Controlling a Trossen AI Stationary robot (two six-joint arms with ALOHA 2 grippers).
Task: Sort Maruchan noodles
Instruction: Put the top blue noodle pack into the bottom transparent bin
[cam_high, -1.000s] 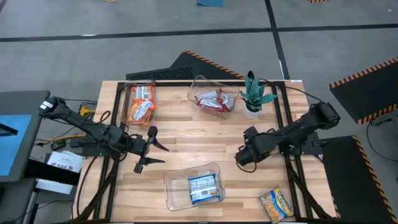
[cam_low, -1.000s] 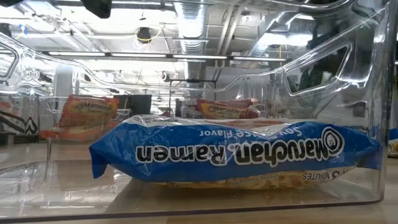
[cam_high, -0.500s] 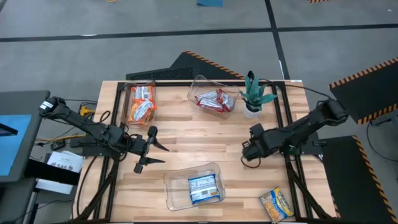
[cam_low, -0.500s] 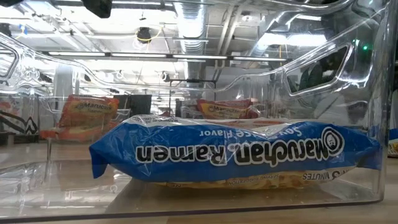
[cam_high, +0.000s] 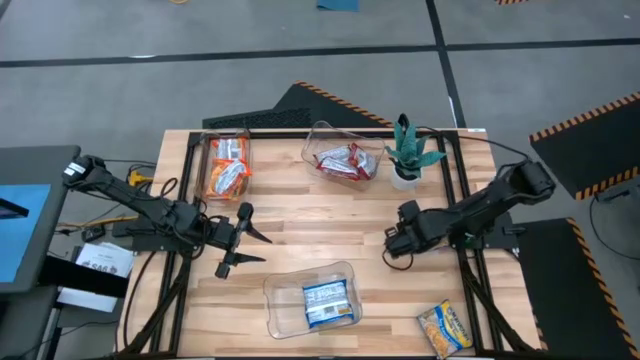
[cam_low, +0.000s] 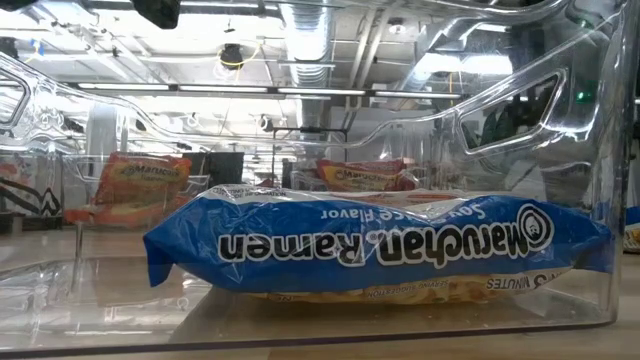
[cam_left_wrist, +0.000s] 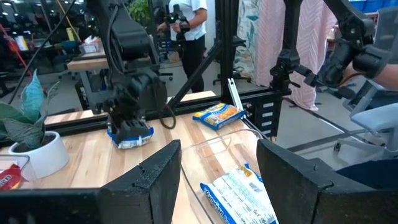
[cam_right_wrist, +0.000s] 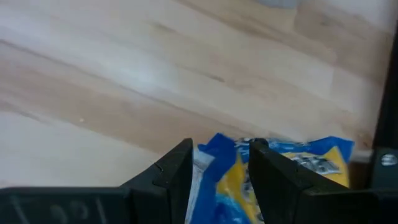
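The left gripper (cam_high: 262, 248) is open and waits at the table's left-middle. The right gripper (cam_high: 396, 244) hangs at the right-middle, part open over a yellow-and-blue Maruchan packet (cam_right_wrist: 231, 176). That packet shows blue under the gripper (cam_left_wrist: 130, 135) in the left wrist view. Orange packets (cam_high: 228, 168) lie in the far-left clear bin. Red-and-white ones (cam_high: 347, 160) fill the far-middle bin. One blue packet (cam_high: 325, 300) lies flat in the near bin (cam_high: 283, 320). A yellow packet (cam_high: 443, 328) rests flat near the table's near right corner. My right gripper reaches for the yellow-and-blue packet's crumpled end (cam_right_wrist: 217, 155) with its two fingers (cam_right_wrist: 177, 169) part open, coming from above and pointing down. The packet is below the fingers. Whether it rests on the wood or hangs just clear, I cannot tell.
A potted plant (cam_high: 408, 150) stands in a white pot at the far right, beside the red packets' bin. Bare wood (cam_high: 320, 225) stretches between the two grippers. Black frame rails (cam_high: 455, 190) run along the table's sides. People stand in the room beyond.
The right gripper has shifted a little toward the table's far right, then eased slightly back. The left arm has kept still.
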